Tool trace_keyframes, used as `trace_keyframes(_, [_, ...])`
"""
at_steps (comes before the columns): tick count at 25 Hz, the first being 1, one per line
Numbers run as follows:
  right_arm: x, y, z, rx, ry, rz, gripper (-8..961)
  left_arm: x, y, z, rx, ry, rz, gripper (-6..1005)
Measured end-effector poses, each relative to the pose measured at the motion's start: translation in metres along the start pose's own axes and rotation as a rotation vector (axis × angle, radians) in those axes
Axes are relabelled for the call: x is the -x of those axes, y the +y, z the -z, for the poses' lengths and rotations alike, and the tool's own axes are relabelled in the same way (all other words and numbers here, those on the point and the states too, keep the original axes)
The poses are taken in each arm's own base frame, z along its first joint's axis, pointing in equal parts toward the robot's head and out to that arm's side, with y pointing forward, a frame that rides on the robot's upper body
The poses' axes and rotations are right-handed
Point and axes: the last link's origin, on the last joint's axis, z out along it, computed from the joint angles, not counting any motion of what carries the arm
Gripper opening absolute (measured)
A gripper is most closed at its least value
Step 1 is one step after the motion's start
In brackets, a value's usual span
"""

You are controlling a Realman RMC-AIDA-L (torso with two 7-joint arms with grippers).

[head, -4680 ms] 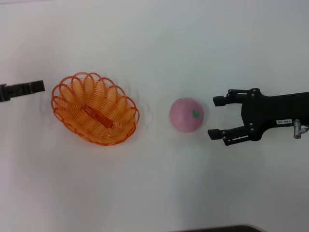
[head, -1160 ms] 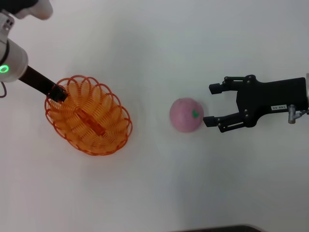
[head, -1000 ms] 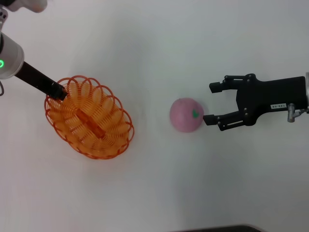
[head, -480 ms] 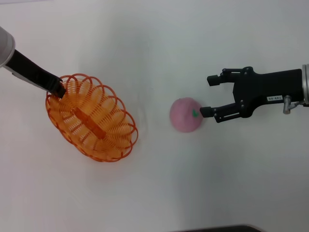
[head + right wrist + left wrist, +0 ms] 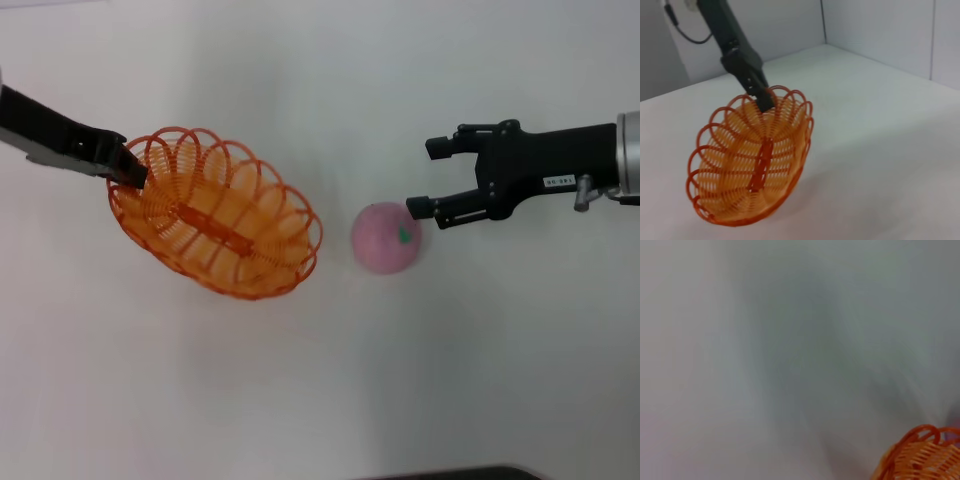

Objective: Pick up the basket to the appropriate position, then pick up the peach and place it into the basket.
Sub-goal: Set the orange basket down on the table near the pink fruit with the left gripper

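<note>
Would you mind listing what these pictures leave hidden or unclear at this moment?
- Left gripper fingertips: head view, lost among the basket rim loops.
- Basket: left wrist view, cut off at the corner; the rest is blur.
- Peach: only a sliver at the edge of the left wrist view, absent from the right.
- Right gripper: right wrist view shows no fingers.

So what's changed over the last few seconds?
The left gripper came in, gripped the basket by its rim and carried it toward the peach. The right gripper, open, edged closer to the peach, which hasn't moved.
</note>
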Motion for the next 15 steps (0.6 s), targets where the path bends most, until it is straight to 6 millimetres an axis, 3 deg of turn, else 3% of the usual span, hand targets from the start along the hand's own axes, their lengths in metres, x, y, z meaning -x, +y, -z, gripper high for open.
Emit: trace_keyframes(15, [0.002, -0.006, -0.002, -0.038, -0.011, -0.071, 941, 0.050, -0.022, -0.004, 0.111, 0.165, 0.264, 70])
